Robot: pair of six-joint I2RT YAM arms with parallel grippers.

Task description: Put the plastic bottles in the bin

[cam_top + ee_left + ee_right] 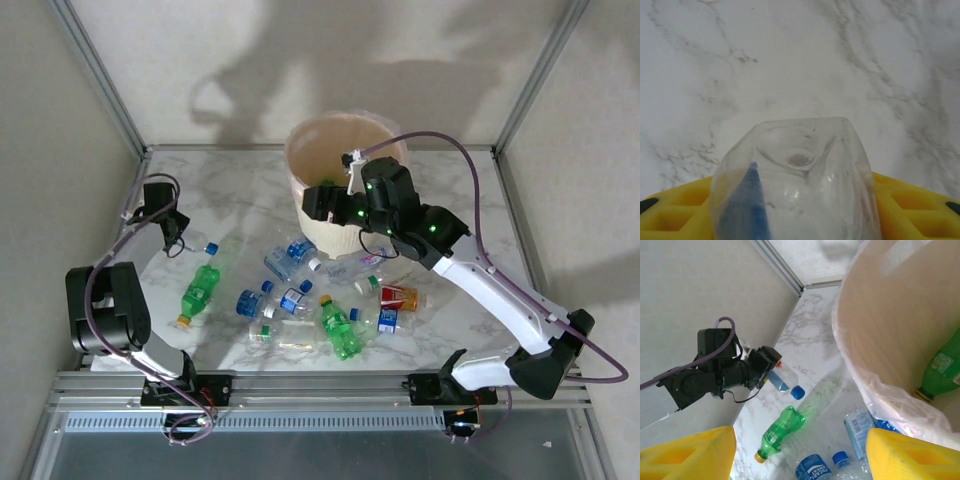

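Your left gripper point(767, 371) pinched a clear bottle point(795, 175) at the left side of the table point(790, 60). Your right gripper point(800, 440) hung by the bin point(880, 315) with jaws spread, holding nothing; one green bottle point(940, 367) lay inside, other bottles point(295, 300) on the table.

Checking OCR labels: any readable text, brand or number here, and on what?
"POCARI SWEAT": blue label of a clear bottle, right wrist view.
Label on the green bottle in the bin: too blurred.
Labels of the loose bottles, top view: too small.
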